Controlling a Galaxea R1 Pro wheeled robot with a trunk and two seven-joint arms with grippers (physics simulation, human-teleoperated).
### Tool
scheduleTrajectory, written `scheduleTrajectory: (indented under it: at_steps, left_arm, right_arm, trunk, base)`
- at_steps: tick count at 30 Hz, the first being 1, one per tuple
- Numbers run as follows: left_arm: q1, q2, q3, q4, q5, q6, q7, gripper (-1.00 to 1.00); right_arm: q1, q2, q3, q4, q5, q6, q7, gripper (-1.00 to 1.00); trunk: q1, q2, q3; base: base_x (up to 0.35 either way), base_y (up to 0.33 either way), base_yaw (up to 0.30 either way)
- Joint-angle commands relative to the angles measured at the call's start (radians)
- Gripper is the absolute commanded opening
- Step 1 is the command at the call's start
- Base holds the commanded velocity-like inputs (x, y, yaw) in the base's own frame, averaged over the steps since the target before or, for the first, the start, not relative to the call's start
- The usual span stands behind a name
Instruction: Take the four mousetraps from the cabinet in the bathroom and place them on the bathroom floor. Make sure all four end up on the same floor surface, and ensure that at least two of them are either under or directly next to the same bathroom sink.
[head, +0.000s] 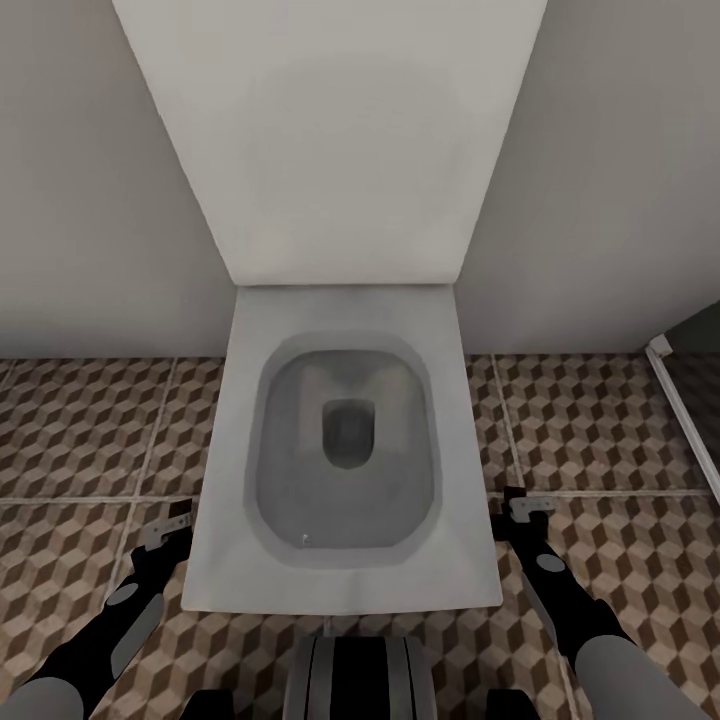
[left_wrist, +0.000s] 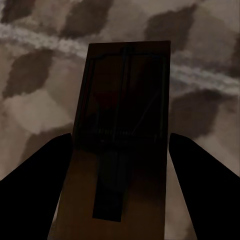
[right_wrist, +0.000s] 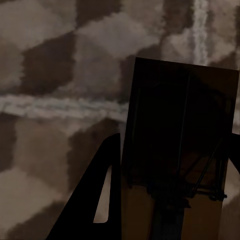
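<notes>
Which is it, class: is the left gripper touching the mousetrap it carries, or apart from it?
Touching. In the left wrist view the mousetrap sits between the left gripper's two dark fingers, both pressed against its long edges, above the patterned floor.

a home bathroom, rendered in simulation

a white toilet (head: 345, 470) with its upright lid (head: 330, 130) raised stands against a plain pale wall (head: 90, 200), directly ahead between the two tools; the bathroom floor (head: 80, 430) around it is tiled in a brown, beige and white cube pattern with pale grout.
</notes>
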Motion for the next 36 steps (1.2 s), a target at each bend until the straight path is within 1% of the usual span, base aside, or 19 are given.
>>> scheduleTrajectory:
  at_steps: [1,19,22,28,36]
  left_arm:
    - [-0.001,0.001,-0.008,0.0,0.008,-0.005,0.009,-1.0]
    - [-0.001,0.002,-0.008,0.0,0.008,-0.005,0.009,-1.0]
    - [-0.001,0.002,-0.008,0.0,0.008,-0.006,0.009,-1.0]
    - [-0.001,0.013,-0.006,0.0,0.009,-0.007,0.009,-1.0]
    - [-0.001,0.017,-0.005,0.0,0.009,-0.007,0.009,-1.0]
  right_arm:
    - [0.0,0.001,-0.003,0.001,0.008,-0.003,0.0,-1.0]
    - [0.0,0.0,-0.007,0.001,0.012,-0.003,0.0,-1.0]
    - [0.0,0.0,-0.009,0.001,0.01,-0.003,-0.001,-1.0]
    - [0.0,0.0,-0.009,0.001,0.009,-0.003,-0.001,-1.0]
    - [0.0,-0.001,-0.01,0.001,0.01,-0.003,-0.001,-1.0]
  trunk:
    - [0.0,0.0,0.0]
    - [0.0,0.0,0.0]
    - [0.001,-0.001,-0.012]
    - [0.001,-0.001,-0.012]
    - [0.001,-0.001,-0.012]
  base:
    - [0.0,0.0,0.0]
    - [0.0,0.0,0.0]
    - [0.0,0.0,0.0]
    - [0.0,0.0,0.0]
    - [0.0,0.0,0.0]
